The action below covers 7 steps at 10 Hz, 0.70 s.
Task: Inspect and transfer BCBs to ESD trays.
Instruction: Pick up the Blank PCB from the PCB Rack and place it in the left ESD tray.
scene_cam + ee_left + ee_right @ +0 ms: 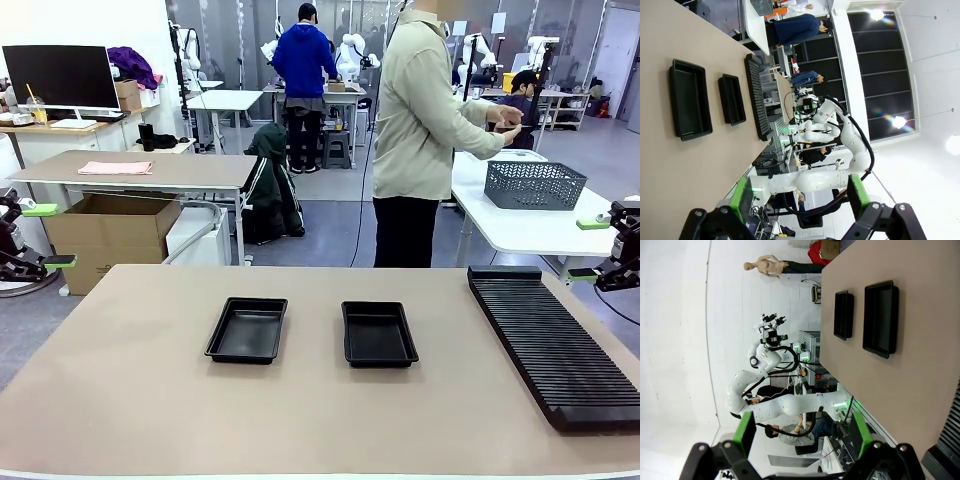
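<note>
Black shallow plastic ESD trays [247, 329], two side by side on the tan surface [130, 400] and both empty, suggest the task's outset, with left claw [48, 236] and right claw [588, 248] spread wide at opposite edges; next, a BCB likely must be fetched for inspection.

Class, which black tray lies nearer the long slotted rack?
The right-hand tray; the left-hand tray sits farther from the rack.

At frame centre, the left tray [247, 329] and right tray [378, 333] are plain black on a beige table [120, 400]. At right, a black rack [550, 345] — finely ribbed. Upper right, a grey lattice basket [534, 184].
</note>
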Each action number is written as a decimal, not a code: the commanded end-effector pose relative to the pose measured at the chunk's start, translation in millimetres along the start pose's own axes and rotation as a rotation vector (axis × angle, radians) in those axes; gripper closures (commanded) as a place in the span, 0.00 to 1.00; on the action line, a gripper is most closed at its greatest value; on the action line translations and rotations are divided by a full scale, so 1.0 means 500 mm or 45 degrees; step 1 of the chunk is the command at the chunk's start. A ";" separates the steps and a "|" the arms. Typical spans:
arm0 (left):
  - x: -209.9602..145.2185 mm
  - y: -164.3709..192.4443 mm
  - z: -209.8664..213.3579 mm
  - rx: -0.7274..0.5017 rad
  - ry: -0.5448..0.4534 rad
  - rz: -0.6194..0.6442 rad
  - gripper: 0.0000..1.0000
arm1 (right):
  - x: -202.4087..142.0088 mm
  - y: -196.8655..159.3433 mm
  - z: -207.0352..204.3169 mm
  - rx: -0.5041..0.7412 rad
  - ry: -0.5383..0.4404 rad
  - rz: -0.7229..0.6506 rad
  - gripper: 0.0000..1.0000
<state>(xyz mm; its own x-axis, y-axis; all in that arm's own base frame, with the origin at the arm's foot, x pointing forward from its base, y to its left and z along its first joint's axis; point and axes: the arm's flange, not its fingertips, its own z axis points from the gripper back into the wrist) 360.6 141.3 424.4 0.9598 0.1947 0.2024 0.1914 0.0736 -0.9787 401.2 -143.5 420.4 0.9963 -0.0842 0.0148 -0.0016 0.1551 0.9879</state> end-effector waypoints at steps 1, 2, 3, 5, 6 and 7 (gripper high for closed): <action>0.000 -0.001 0.000 0.000 -0.001 0.000 0.00 | 0.000 0.001 0.000 -0.001 0.000 0.002 0.00; 0.000 -0.001 0.000 0.000 -0.001 0.000 0.00 | 0.000 0.001 0.000 -0.001 0.000 0.002 0.00; 0.000 -0.001 0.000 0.000 -0.001 0.000 0.00 | 0.000 0.001 0.000 -0.001 0.000 0.002 0.00; 0.000 -0.001 0.000 0.000 -0.001 0.000 0.00 | 0.000 0.001 0.000 -0.001 0.000 0.002 0.00; 0.000 -0.001 0.000 0.000 -0.001 0.000 0.00 | 0.000 0.001 0.000 -0.001 0.000 0.002 0.00; 0.000 -0.001 0.000 0.000 -0.001 0.000 0.00 | 0.000 0.001 0.000 -0.001 0.000 0.002 0.00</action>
<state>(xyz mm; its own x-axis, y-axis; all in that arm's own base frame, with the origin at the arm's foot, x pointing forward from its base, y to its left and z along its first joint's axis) 360.6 141.3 424.4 0.9598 0.1946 0.2024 0.1914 0.0736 -0.9787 401.2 -143.5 420.4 0.9963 -0.0842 0.0148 -0.0016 0.1551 0.9879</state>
